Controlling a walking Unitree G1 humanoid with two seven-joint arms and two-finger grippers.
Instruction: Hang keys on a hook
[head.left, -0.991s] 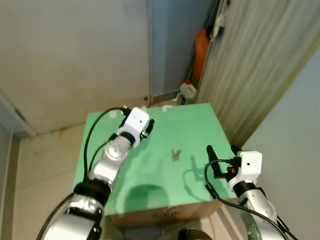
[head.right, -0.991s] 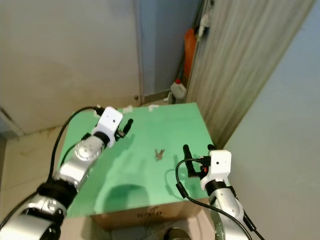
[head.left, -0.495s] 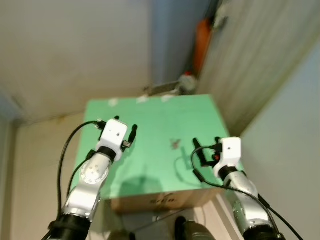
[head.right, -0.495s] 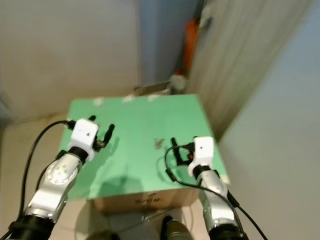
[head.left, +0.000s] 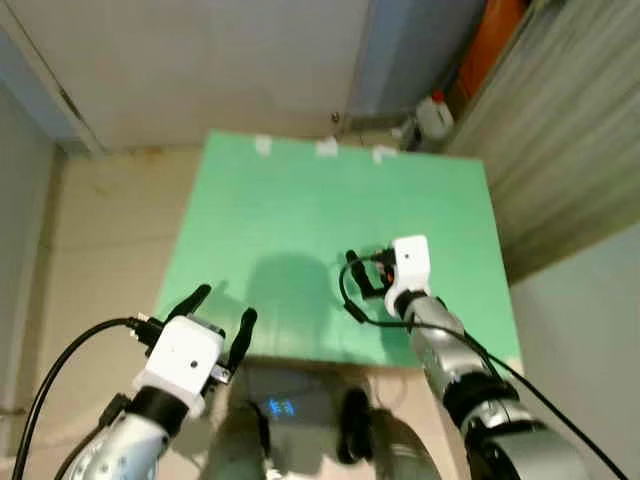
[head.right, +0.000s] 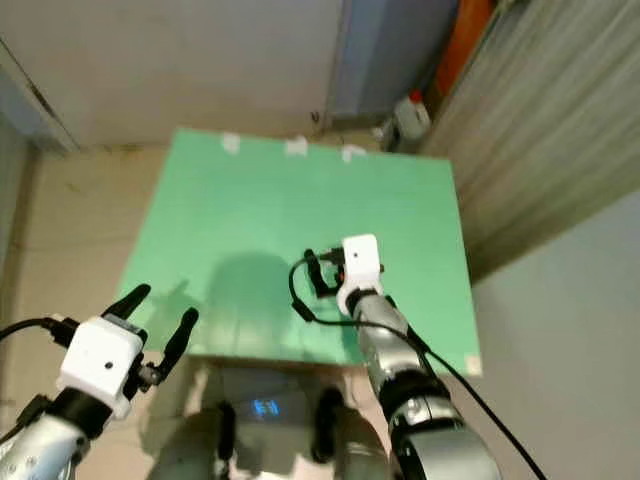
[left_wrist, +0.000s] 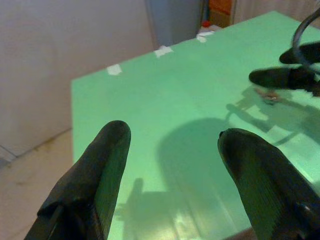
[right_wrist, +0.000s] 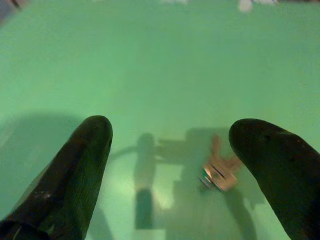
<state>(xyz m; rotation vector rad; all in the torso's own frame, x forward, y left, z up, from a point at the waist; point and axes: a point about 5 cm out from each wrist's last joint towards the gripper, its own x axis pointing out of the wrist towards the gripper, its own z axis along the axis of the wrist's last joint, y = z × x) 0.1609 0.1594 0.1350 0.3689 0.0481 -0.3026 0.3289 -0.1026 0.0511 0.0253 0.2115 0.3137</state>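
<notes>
While the left gripper (head.left: 222, 313) hovers spread and empty off the green table (head.left: 290, 200) edge, the right gripper (right_wrist: 170, 150) hangs wide apart, unladen, keys (right_wrist: 218, 173) lying between and below its fingertips.

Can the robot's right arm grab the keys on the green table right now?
Probably yes. The right gripper hangs open just above the keys on the green table, with nothing between them.

Right tool (right_wrist: 167, 150) over keys (right_wrist: 218, 172) (previously beside).
</notes>
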